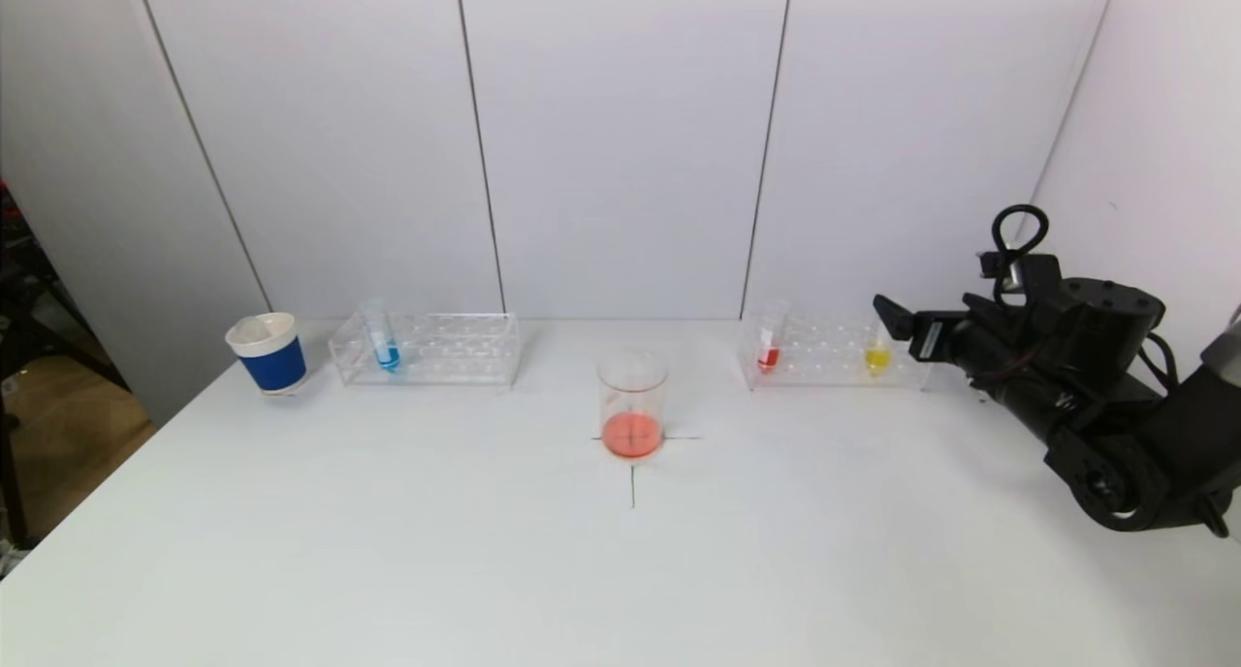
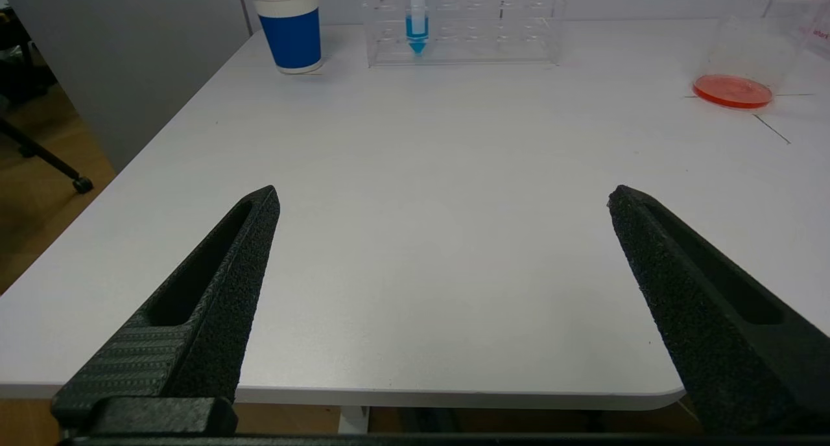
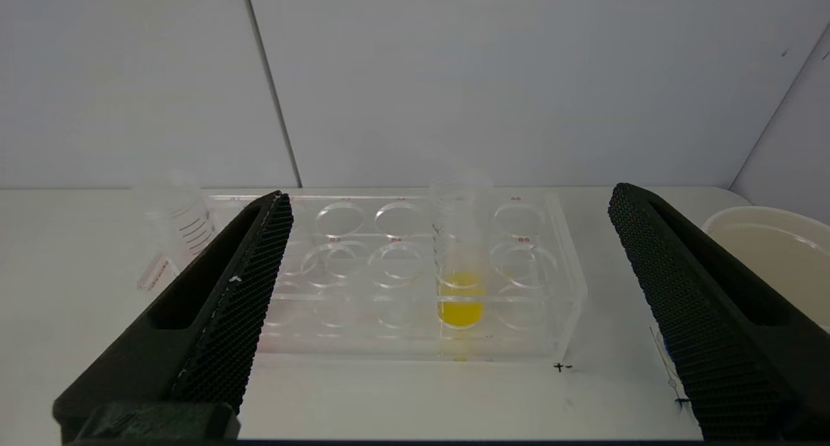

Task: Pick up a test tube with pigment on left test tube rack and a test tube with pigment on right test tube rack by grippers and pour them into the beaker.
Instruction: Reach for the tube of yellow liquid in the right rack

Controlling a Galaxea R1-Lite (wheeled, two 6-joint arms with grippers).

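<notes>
A white table (image 1: 388, 551) carries everything. At its far left edge stands a blue cup (image 1: 268, 353), just beside the left rack (image 1: 427, 349), which holds one blue tube (image 1: 385, 341) near its cup-side end. The beaker (image 1: 632, 403) sits mid-table on a black cross mark, between the two racks and a little nearer the robot, with a shallow layer of red liquid at its bottom. The right rack (image 1: 834, 355) holds a red tube (image 1: 769, 345) at its beaker-side end and a yellow tube (image 1: 877, 350) toward its outer end. Nothing stands between either gripper and its rack.

In the right wrist view a pale dish (image 3: 771, 245) shows beyond the rack, cut off by the frame edge; the red tube there is half hidden behind a finger, and the clear tube walls are hard to trace above the pigment.

The right gripper (image 1: 897, 320) hangs just beside the right rack's outer end, level with the tube tops; its jaws are spread wide and empty, and the yellow tube stands upright between them in the wrist view, apart from both.

The left gripper (image 2: 441, 199), outside the head view, hovers at the table's near edge, jaws wide apart and empty, the blue tube well away
</notes>
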